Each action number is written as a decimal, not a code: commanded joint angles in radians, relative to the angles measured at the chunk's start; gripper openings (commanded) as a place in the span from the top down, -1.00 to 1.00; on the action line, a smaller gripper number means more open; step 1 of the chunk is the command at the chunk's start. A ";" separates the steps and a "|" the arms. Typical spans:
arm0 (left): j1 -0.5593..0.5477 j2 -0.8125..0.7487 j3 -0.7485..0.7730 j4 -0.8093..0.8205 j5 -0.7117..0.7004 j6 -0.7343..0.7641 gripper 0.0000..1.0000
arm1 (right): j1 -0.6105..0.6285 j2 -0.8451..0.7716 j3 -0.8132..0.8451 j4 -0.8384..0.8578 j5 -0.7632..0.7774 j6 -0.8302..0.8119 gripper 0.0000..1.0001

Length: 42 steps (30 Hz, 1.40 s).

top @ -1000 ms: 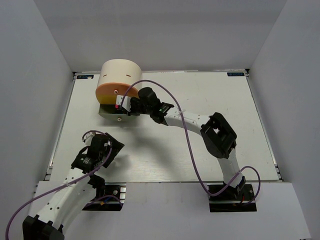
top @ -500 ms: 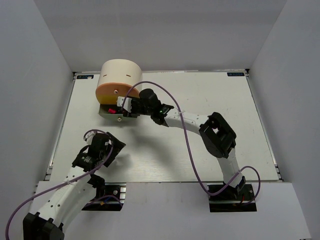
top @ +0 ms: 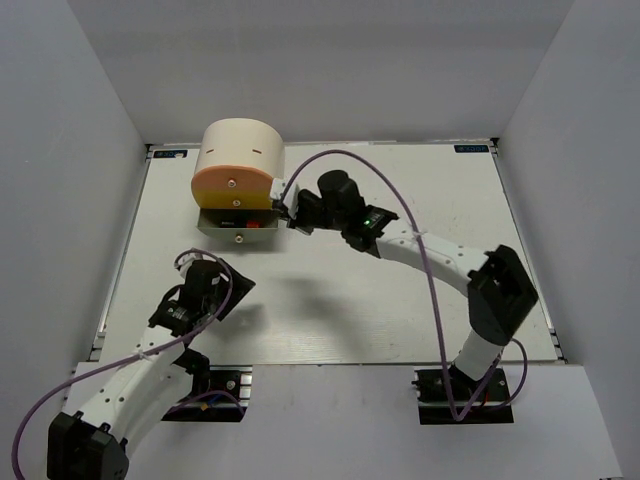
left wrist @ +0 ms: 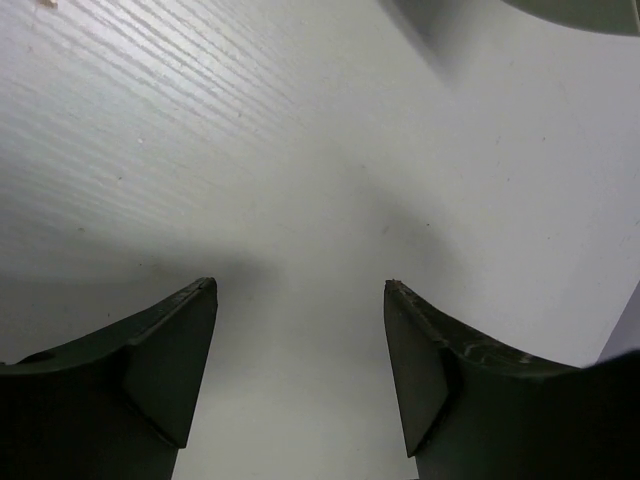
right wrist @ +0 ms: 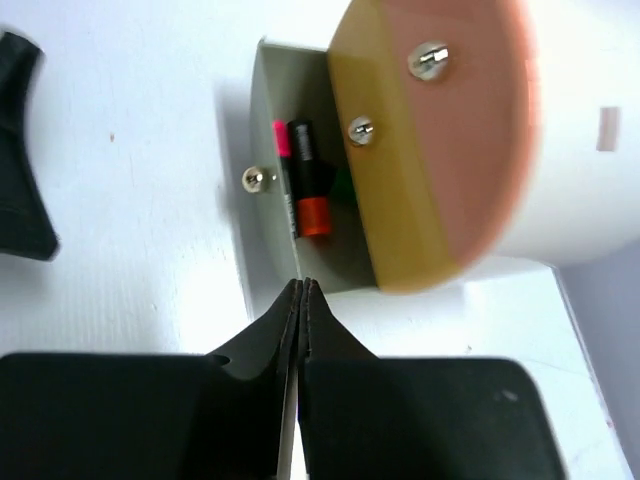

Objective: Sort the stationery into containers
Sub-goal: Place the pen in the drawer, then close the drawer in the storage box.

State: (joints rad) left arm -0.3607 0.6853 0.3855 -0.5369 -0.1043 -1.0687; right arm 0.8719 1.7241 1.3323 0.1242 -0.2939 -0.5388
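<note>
Three highlighters [right wrist: 305, 180] in drum's [top: 238, 150] open bottom drawer [right wrist: 262, 110] — light, rigid, slick; grip mid-barrel. Right jaws pressed together, empty — left jaws wide apart, empty.

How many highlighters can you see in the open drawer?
3, all in the open drawer: orange-capped one in the middle, pink one nearer its front, green one mostly under the yellow section. Others may be hidden.

I see the cream drum [top: 238, 148] upright, far left in my overhead view, its lowest drawer [right wrist: 262, 110] pulled out. Inside lies a black highlighter [right wrist: 306, 165] with an orange cap, a pink tip [right wrist: 279, 140] just beside it and a green glimpse [right wrist: 343, 186] half hidden under the yellow section [right wrist: 400, 170].
</note>
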 commanded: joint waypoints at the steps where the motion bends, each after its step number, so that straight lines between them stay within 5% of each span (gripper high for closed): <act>1: 0.008 0.039 -0.011 0.086 0.014 0.047 -0.53 | -0.027 -0.050 0.030 -0.256 -0.034 0.112 1.00; 10: 0.008 0.186 0.058 0.233 -0.014 0.133 -0.51 | -0.091 -0.054 -0.030 -0.465 -0.145 0.145 1.00; 17: 0.008 0.218 0.058 0.348 -0.089 0.156 -0.51 | -0.122 -0.093 -0.113 -0.469 -0.165 0.163 0.74; 26: 0.008 0.207 -0.086 0.695 -0.221 0.177 -0.43 | -0.162 -0.150 -0.199 -0.426 -0.160 0.198 0.40; 32: 0.008 0.358 -0.030 0.785 -0.255 0.239 -0.46 | -0.192 -0.175 -0.239 -0.417 -0.168 0.203 0.37; 37: 0.008 0.522 0.058 0.824 -0.245 0.253 -0.51 | -0.221 -0.184 -0.248 -0.414 -0.171 0.211 0.09; 42: 0.008 0.614 0.104 0.859 -0.236 0.253 -0.56 | -0.249 -0.189 -0.254 -0.411 -0.171 0.215 0.04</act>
State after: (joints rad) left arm -0.3565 1.2758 0.4500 0.2726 -0.3332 -0.8307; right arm 0.6415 1.5764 1.0866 -0.3107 -0.4484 -0.3389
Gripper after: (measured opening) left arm 0.773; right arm 0.482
